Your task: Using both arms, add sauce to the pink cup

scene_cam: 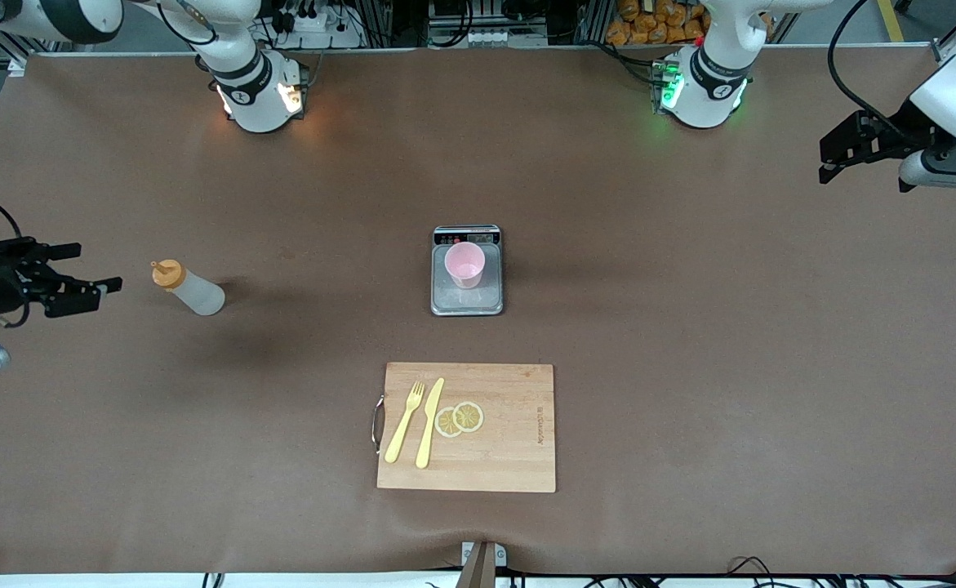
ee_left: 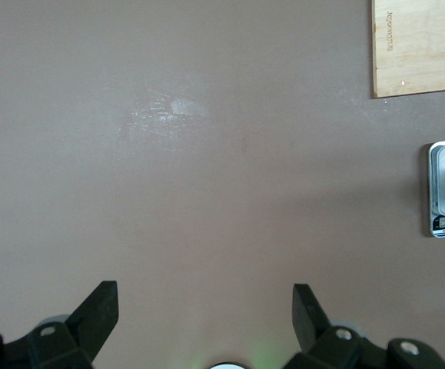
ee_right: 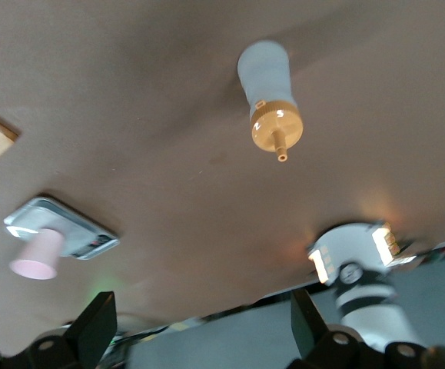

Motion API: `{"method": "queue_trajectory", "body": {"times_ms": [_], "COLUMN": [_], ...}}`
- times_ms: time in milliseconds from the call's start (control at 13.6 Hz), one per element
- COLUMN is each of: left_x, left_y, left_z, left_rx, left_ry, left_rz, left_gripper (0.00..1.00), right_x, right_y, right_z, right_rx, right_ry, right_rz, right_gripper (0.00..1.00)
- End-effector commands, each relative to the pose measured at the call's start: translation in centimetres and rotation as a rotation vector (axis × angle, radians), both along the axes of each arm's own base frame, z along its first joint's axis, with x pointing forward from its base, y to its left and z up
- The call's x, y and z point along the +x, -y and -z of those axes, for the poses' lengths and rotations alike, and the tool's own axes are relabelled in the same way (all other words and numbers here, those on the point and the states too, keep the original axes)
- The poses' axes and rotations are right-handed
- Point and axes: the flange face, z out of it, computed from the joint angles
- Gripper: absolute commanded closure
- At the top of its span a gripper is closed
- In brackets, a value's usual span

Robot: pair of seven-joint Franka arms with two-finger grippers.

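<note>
At the right arm's end of the table, the right gripper hangs with fingers spread wide, empty, high above the table and clear of the upright sauce bottle. The pink cup stands on the scale mid-table. The left gripper waits wide open, holding nothing.

Bare table surrounds the sauce bottle on all sides; the open right gripper has clear access. The pink cup stands open-topped on the scale; the cutting board lies nearer the camera, apart.
</note>
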Motion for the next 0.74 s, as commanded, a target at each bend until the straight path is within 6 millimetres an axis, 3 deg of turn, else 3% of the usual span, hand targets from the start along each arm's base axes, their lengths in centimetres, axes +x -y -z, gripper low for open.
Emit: {"method": "queue_trajectory", "body": {"times_ms": [0,221,662], "left_x": [-0.1,-0.1,-0.1], "left_y": [-0.3,-0.3,-0.4], "left_z": [-0.5,-0.5,-0.6], "left_rx": [0.007,0.009,0.012], "left_ry": [0.005,0.005,0.007], "left_rz": [0.019,0.019,0.018], "left_gripper": [0.0,0.0,0.0], "right_x": [-1.4,-4.4,-8.8], "right_y": [-0.8,-1.9,-1.8], "right_z": [-4.5,-8.1,-12.2], "right_rx": [-0.075,-0.097,-0.213], "right_ry": [0.119,0.237,0.535], "right_rz": [-0.121,-0.187,-0.368], "right_gripper": [0.0,0.0,0.0]}}
